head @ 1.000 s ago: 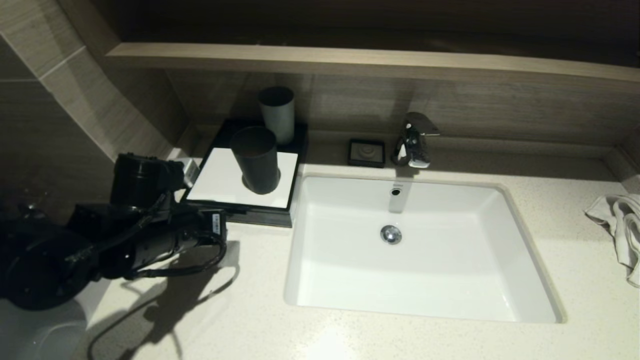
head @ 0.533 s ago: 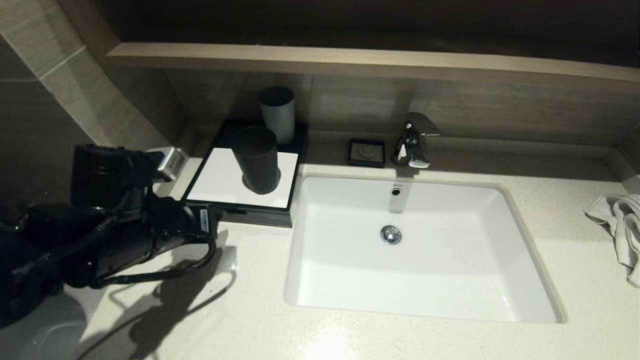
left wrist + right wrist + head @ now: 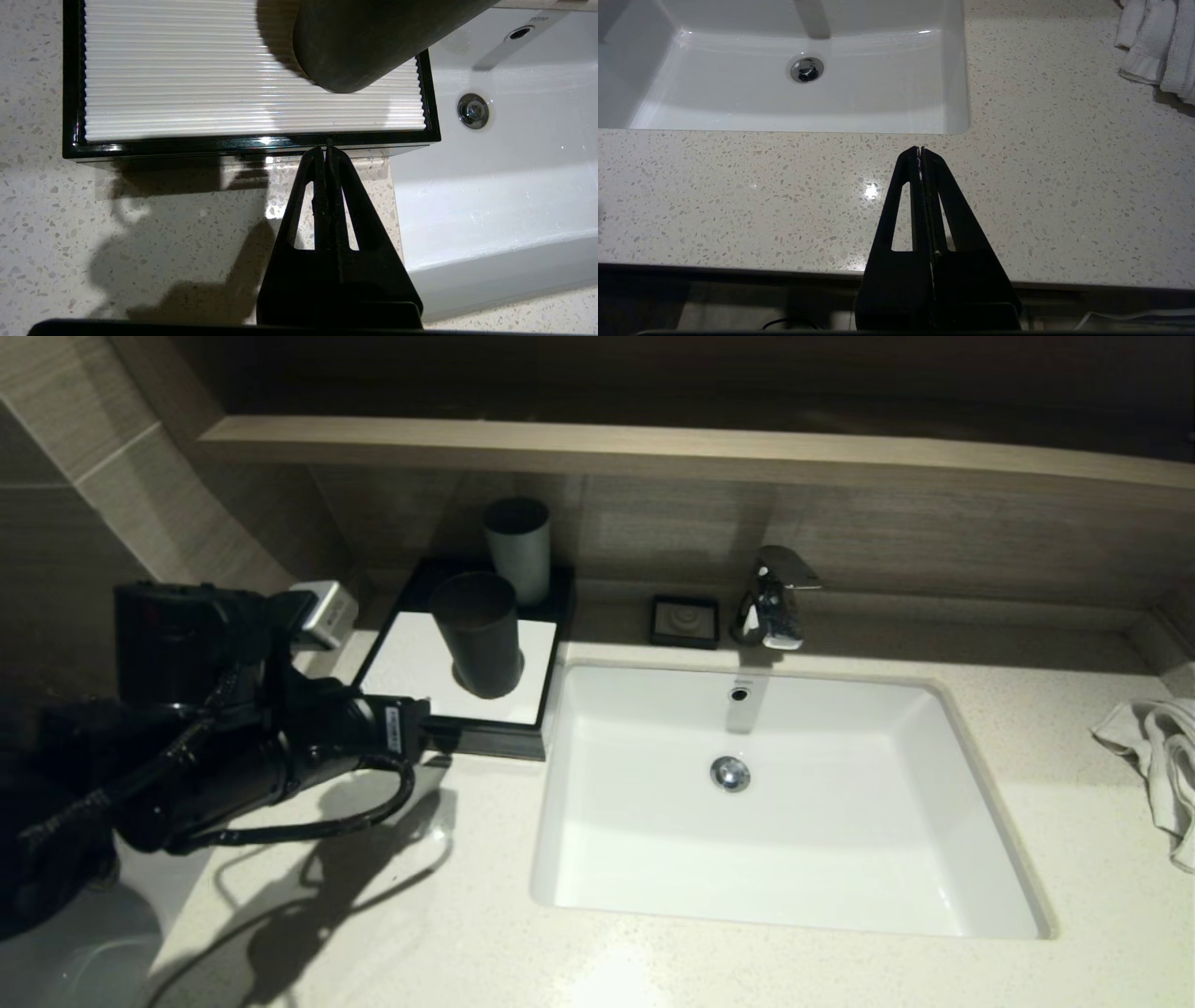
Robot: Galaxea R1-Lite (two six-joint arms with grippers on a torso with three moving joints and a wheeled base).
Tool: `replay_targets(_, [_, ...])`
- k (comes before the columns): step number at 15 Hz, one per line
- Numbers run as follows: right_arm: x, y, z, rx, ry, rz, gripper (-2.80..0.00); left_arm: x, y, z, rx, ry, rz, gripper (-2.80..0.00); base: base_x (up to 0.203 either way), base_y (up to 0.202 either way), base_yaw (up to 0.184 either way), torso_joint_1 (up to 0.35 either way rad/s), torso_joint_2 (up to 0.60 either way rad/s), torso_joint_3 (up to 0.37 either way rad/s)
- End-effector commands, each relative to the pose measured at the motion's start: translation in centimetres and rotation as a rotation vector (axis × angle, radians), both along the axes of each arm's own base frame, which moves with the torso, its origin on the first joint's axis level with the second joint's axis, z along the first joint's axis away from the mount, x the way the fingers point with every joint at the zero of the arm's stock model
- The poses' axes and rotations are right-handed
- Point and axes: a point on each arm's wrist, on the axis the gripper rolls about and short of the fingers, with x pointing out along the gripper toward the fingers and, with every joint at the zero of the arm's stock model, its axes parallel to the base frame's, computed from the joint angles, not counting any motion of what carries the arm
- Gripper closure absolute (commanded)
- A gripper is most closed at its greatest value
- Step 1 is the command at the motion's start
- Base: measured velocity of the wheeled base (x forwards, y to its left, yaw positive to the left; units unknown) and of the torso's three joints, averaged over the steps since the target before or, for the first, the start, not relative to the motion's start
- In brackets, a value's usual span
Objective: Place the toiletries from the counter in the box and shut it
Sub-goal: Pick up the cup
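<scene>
I am holding my left gripper (image 3: 325, 150) low in front of the box (image 3: 455, 663), its fingers (image 3: 314, 172) clenched together on nothing, their tips right at the box's black front edge near the corner beside the sink (image 3: 784, 803). The box is sitting on the bench (image 3: 448, 915) just left of the sink, with its front flush and its ribbed white top showing. A dark cup (image 3: 478, 633) is standing on that white top, and a grey cup (image 3: 516, 549) is standing behind it. No sachets are showing anywhere on the bench. My right gripper (image 3: 921, 151) is hanging over the front strip of bench before the sink, fingers also pressed together and empty. A white towel (image 3: 1158, 770) is lying at the far right.
</scene>
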Motion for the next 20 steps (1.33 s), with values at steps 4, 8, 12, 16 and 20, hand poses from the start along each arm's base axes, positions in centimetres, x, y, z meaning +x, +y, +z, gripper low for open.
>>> replay_targets(4, [0.0,0.0,0.0,0.001,0.0,0.0,0.0,1.4,-0.7,-0.6,0.015,-0.028,-0.013,-2.8,0.0,0.0,0.0,0.0,0.0,0.0])
replay_targets(8, [0.0,0.0,0.0,0.001,0.0,0.0,0.0,2.1,-1.4,-0.5,0.019,-0.044,-0.024,-2.8,0.0,0.0,0.0,0.0,0.0,0.0])
replay_targets(12, [0.0,0.0,0.0,0.0,0.0,0.0,0.0,2.9,-2.1,-1.2,0.026,-0.069,-0.034,-2.8,0.0,0.0,0.0,0.0,0.0,0.0])
replay_targets(16, [0.0,0.0,0.0,0.001,0.0,0.0,0.0,3.1,-2.3,-0.8,0.048,-0.124,-0.043,-2.8,0.0,0.0,0.0,0.0,0.0,0.0])
replay_targets(20, [0.0,0.0,0.0,0.001,0.0,0.0,0.0,3.7,-2.5,-1.0,0.073,-0.164,-0.048,-2.8,0.0,0.0,0.0,0.0,0.0,0.0])
